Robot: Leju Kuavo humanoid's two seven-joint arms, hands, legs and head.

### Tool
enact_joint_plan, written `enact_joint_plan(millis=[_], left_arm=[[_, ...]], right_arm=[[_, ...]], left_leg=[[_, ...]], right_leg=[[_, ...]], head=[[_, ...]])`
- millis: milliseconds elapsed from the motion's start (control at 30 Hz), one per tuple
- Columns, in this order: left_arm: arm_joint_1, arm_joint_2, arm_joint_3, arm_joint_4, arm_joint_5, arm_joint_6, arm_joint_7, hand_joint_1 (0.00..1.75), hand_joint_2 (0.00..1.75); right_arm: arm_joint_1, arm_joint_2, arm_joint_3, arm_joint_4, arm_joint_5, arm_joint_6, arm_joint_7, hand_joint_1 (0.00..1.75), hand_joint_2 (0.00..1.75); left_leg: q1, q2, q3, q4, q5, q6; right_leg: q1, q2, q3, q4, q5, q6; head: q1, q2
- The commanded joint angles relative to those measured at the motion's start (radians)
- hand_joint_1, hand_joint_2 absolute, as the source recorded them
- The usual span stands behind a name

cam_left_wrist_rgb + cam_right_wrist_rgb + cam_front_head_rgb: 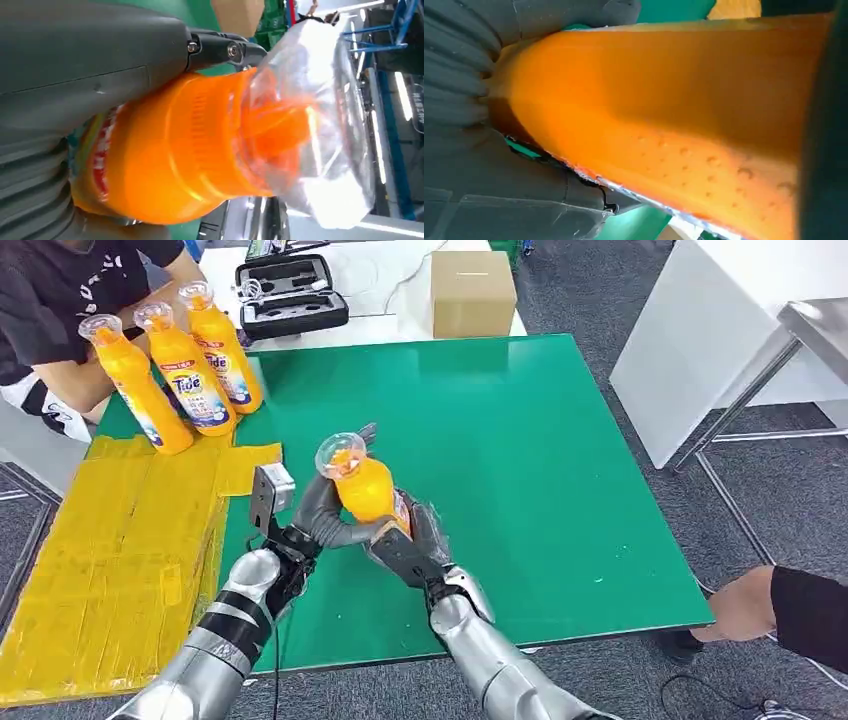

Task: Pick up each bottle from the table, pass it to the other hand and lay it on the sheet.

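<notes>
Passing orange bottle (365, 487) mid-bench: left robot hand (322, 515) and right robot hand (412, 540) both gripping; releasing right only once left is holding firmly.

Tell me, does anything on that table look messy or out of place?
Mostly tidy. The yellow sheet looks wrinkled and patched, with one flap jutting onto the green table. Three orange bottles stand at its far end though they are meant to lie flat. Both hands grip a fourth bottle above the table.
</notes>
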Motion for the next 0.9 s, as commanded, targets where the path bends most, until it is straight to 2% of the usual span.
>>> enact_joint_plan(millis=[33,267,300,333,700,900], left_arm=[[-0.061,0.011,-0.069,0.102,0.011,-0.017,0.005,0.00,1.75],[-0.061,0.011,-0.069,0.102,0.011,-0.017,0.005,0.00,1.75],[-0.061,0.014,-0.071,0.103,0.010,-0.019,0.003,0.23,1.75],[-0.062,0.014,-0.072,0.105,0.009,-0.013,0.002,1.75,1.75],[-0.064,0.017,-0.085,0.130,0.003,-0.007,-0.011,1.75,1.75],[-0.038,0.029,-0.063,0.090,0.012,0.029,-0.013,1.75,1.75]], right_arm=[[-0.053,0.000,0.080,0.126,0.014,-0.012,0.005,1.75,1.75],[-0.053,0.000,0.080,0.126,0.014,-0.012,0.005,1.75,1.75],[-0.053,-0.001,0.080,0.124,0.013,-0.014,0.003,1.75,1.75],[-0.053,-0.001,0.080,0.124,0.011,-0.015,0.003,1.75,1.75],[-0.049,-0.005,0.071,0.100,-0.015,-0.034,-0.017,1.75,1.75],[-0.007,-0.018,0.057,0.001,-0.067,-0.018,-0.054,1.75,1.75]], left_leg=[[0.000,0.000,0.004,0.000,-0.001,-0.001],[0.000,0.000,0.002,0.000,-0.001,-0.001],[0.000,0.000,0.004,0.001,-0.002,-0.001],[0.000,0.000,0.002,0.000,-0.001,-0.001],[0.000,0.000,0.004,0.000,-0.002,-0.001],[0.000,0.000,0.005,0.000,-0.002,-0.001]], right_leg=[[0.000,-0.001,0.004,0.000,-0.002,-0.001],[0.000,-0.001,0.002,0.000,-0.001,-0.001],[0.001,-0.001,0.004,0.000,-0.002,-0.001],[0.000,-0.001,0.002,0.000,-0.001,-0.001],[0.000,-0.002,0.004,0.000,-0.002,-0.001],[0.000,-0.001,0.005,0.000,-0.002,-0.001]], head=[[0.000,0.000],[0.000,0.000],[0.000,0.000],[0.000,0.000],[0.000,0.000],[0.000,0.000]])
